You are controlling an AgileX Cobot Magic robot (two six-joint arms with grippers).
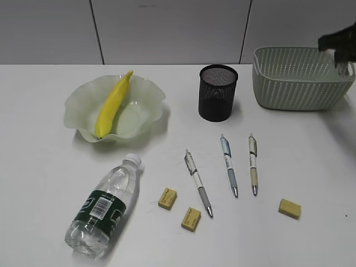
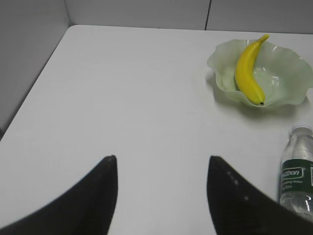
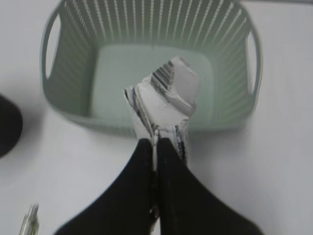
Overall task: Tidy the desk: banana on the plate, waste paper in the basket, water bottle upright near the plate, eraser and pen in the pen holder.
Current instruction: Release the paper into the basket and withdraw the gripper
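The right tool (image 3: 155, 142), closed tight on the waste paper (image 3: 164, 100), hangs above the near rim of the basket (image 3: 73, 115) in the wrist view, the crumpled scrap pinched by its lower edge and standing up from the fingertips toward twelve o'clock. From the tool, the basket's open floor lies straight ahead at twelve o'clock, its long axis running from nine to three across the view, so the paper's upper half shows against the opening while the fingertips themselves sit over the near wall; how high it hangs cannot be told. The drop looks to turn on that one gap: a short carry toward twelve o'clock would put the whole scrap over the opening before any release.

In the exterior view the basket (image 1: 300, 89) sits at the worktop's (image 1: 55, 183) two o'clock corner, with the right arm's dark bulk over its far right rim. The left tool (image 2: 161, 164) stands open and empty over bare worktop, the plate (image 2: 293, 93) with the banana (image 2: 248, 68) at its one o'clock and the water bottle (image 2: 298, 174), lying on its side, at its three o'clock. The right arm is plainly the nearer to the basket; the left is well apart from it.
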